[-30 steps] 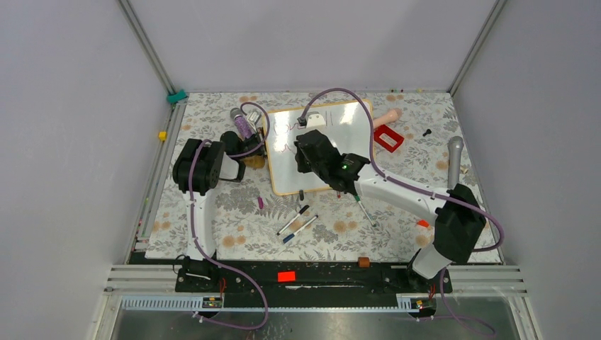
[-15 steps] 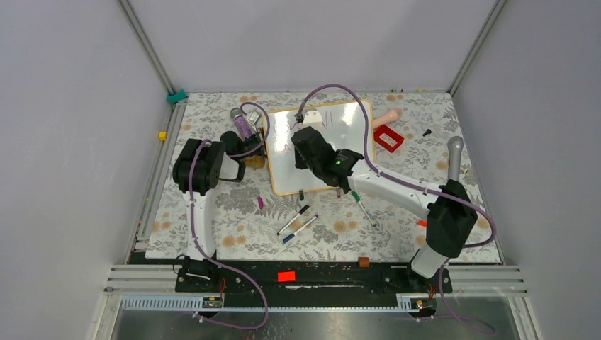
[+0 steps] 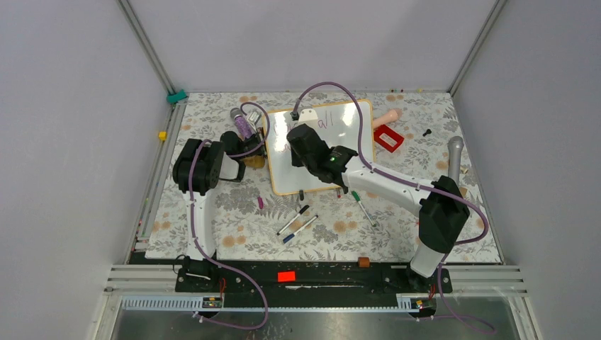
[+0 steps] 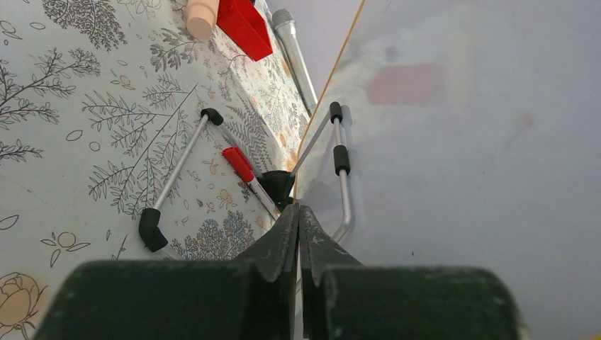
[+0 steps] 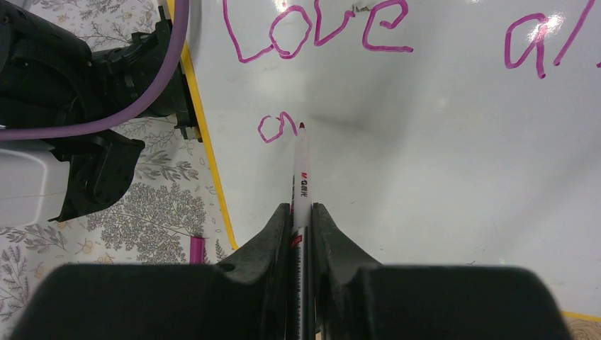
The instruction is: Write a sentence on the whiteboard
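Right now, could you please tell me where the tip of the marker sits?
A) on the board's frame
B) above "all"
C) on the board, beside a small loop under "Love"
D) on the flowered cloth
C: the marker tip meets the whiteboard just right of the small loop below "Love".

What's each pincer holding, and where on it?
Right pincer grips the marker by its barrel. Left pincer looks clamped on the whiteboard at its frame edge.
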Available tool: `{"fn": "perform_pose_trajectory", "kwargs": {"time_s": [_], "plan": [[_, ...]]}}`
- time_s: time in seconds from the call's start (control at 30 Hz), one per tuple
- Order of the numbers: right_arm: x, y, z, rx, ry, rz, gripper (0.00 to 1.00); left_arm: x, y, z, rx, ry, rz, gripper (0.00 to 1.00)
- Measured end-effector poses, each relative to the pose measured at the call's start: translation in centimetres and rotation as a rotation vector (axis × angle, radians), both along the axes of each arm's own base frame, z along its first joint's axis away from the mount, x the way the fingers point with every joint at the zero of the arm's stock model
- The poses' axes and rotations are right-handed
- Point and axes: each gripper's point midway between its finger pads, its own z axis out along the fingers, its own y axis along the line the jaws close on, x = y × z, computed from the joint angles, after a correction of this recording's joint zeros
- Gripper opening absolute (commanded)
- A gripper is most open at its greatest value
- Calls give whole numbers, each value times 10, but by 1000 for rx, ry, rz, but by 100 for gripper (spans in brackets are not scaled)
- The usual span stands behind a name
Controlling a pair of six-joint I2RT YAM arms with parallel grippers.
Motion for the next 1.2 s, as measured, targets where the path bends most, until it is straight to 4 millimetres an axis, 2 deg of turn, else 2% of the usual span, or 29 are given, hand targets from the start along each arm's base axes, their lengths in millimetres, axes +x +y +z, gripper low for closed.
{"fn": "perform_pose_trajectory", "kwargs": {"time_s": [1.2], "plan": [[6,0,-5,-57,16,-14,0,0,0,0,0,-1,0,0]]}}
